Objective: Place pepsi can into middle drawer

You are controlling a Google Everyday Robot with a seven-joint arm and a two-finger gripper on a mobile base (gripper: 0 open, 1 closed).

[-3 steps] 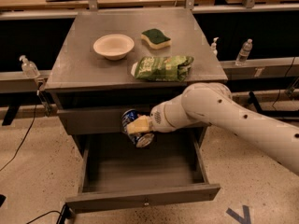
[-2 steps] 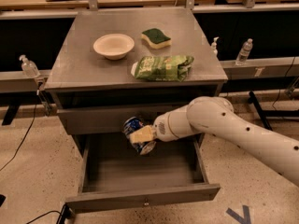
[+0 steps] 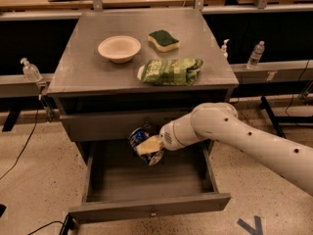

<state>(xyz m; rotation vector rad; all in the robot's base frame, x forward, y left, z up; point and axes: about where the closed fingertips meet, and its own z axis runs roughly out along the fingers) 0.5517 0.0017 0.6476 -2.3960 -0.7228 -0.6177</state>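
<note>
1. The pepsi can [image 3: 139, 135] is held tilted in the air over the open middle drawer [image 3: 146, 182], toward its back. It sits just in front of the closed drawer front [image 3: 102, 126] one level up.
2. The can is clamped by the hand [image 3: 148, 145]. A pale finger [image 3: 151, 143] is pressed across the can's side, and the can appears clear of the drawer floor.
3. The hand is carried by a white arm [image 3: 234, 131] that reaches in from the right of the view.
4. The middle drawer is pulled well out, so its grey floor is exposed. A small knob [image 3: 153, 212] is seen at the centre of its front.
5. On the counter [image 3: 80, 77] above, a green crisp bag [image 3: 170, 71] lies near the front edge. A pale bowl [image 3: 119, 48] is set behind it to the left, and a green and yellow sponge [image 3: 163, 39] straight behind it.
6. A clear bottle [image 3: 256, 55] is stood on the ledge to the right of the counter, and a pump bottle [image 3: 30, 71] on the ledge to the left.
</note>
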